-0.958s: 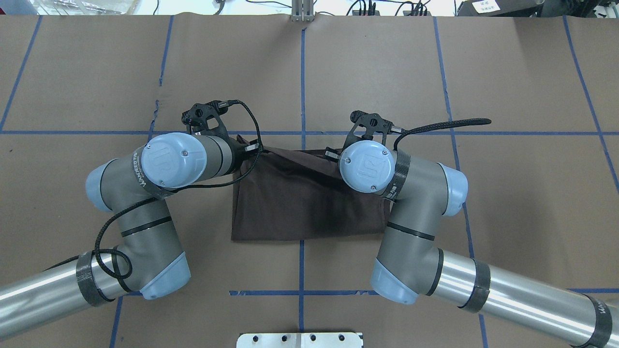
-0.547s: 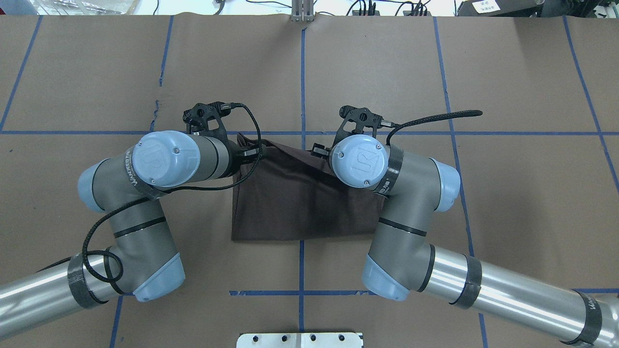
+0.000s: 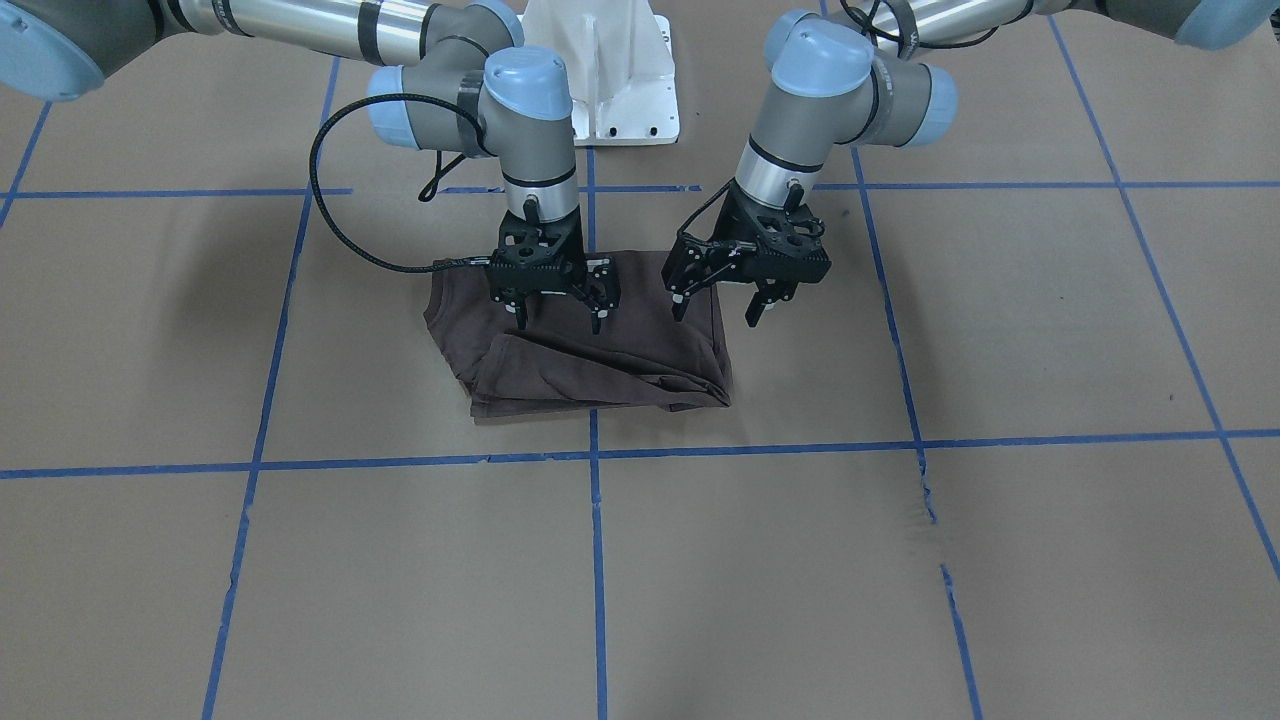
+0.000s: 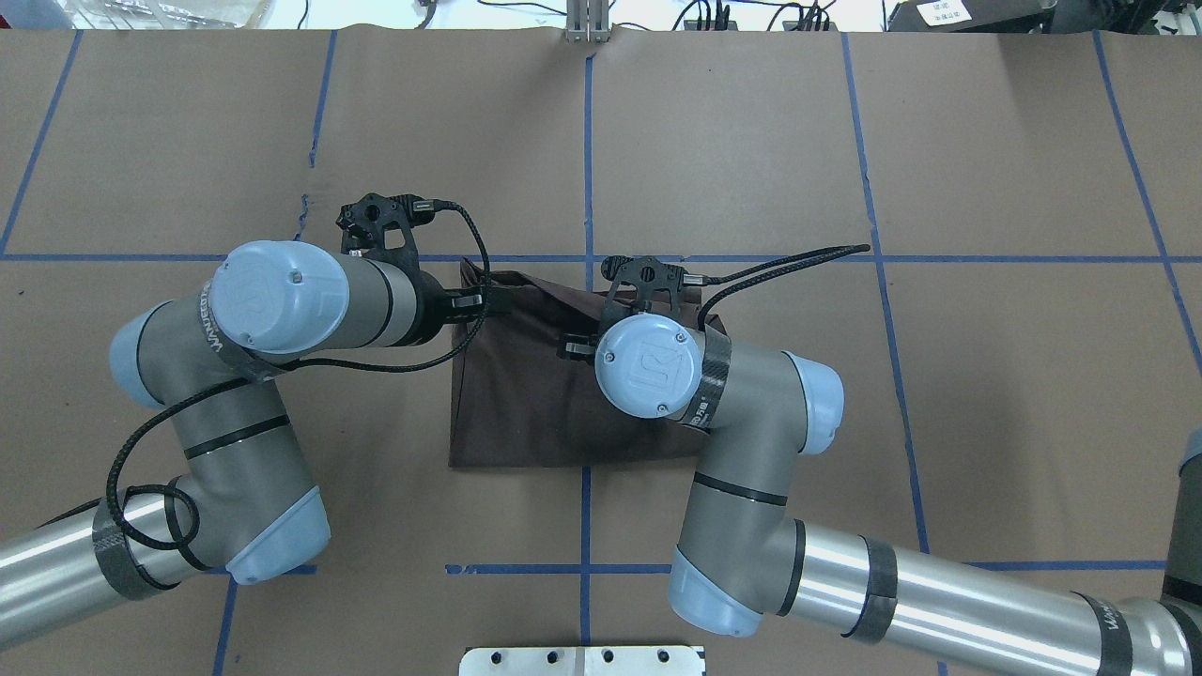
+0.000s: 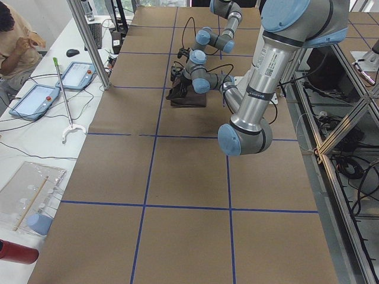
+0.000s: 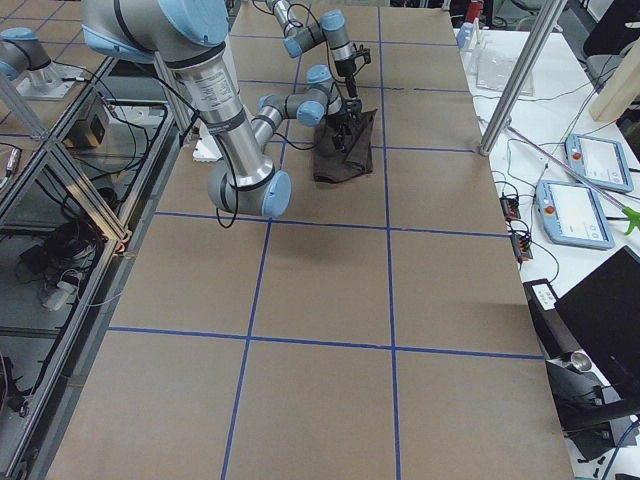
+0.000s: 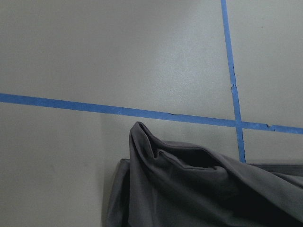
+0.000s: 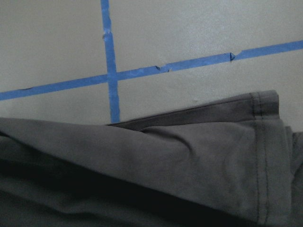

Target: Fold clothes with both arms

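The clothes are one dark brown T-shirt (image 3: 590, 365), folded into a rough rectangle on the brown paper table, with a rumpled far edge (image 4: 526, 413). My right gripper (image 3: 558, 320) hangs open just above the shirt's middle and holds nothing. My left gripper (image 3: 715, 308) is also open and hovers over the shirt's edge on my left side. In the overhead view both wrists cover most of their fingers. The left wrist view shows a bunched corner of the shirt (image 7: 199, 189). The right wrist view shows a hemmed fold (image 8: 165, 175).
Blue tape lines (image 4: 587, 141) cross the paper-covered table. The white pedestal base (image 3: 600, 70) stands behind the shirt. At the table's far side a person (image 5: 15, 41) sits by tablets (image 5: 35, 100) and a pole (image 6: 520, 70).
Both arms have shifted toward my left. The right wrist has moved from the shirt's right side to above its middle. The shirt's far edge now lies slack and rumpled.
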Robot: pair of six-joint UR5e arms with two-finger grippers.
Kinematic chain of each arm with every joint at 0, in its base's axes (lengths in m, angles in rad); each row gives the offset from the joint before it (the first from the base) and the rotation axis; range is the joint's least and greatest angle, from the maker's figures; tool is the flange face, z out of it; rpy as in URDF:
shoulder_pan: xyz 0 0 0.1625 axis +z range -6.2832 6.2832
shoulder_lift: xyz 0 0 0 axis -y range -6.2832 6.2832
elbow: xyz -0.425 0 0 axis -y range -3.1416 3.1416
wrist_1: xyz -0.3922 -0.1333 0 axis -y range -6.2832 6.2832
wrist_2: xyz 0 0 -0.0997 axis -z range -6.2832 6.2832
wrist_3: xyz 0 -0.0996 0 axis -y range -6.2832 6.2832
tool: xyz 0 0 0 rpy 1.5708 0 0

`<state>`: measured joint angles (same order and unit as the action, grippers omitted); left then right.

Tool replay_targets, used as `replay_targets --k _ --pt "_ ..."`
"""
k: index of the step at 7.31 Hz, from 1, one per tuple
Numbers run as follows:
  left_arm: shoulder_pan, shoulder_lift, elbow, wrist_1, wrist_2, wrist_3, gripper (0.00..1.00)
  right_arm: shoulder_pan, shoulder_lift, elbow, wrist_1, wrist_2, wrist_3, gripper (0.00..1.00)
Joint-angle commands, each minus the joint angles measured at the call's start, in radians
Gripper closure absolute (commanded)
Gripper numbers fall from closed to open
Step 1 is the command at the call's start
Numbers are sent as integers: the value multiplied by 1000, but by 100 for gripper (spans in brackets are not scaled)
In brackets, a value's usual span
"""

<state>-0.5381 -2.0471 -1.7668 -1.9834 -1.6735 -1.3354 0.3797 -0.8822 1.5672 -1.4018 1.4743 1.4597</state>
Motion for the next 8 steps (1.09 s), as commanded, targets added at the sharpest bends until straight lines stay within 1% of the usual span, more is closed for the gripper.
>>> replay_targets --k 1,2,4,5,6,7,8 --pt "1 1 0 0 0 -1 0 -4 2 -45 0 -23 -51 0" --pt "1 1 0 0 0 -1 0 14 2 -52 -2 -32 -88 0" --pt "0 1 -2 -2 0 -2 0 82 5 -110 4 -31 -126 0" --pt "0 2 -2 -2 0 -4 0 125 15 -157 9 -29 -151 0" --pt "0 2 -2 -2 0 -4 0 171 53 -226 13 -25 -174 0" --pt "0 4 -3 -3 0 -24 0 227 78 -295 71 0 -202 0" --pt "4 4 -2 -2 0 -37 0 292 78 -318 140 94 -208 0"
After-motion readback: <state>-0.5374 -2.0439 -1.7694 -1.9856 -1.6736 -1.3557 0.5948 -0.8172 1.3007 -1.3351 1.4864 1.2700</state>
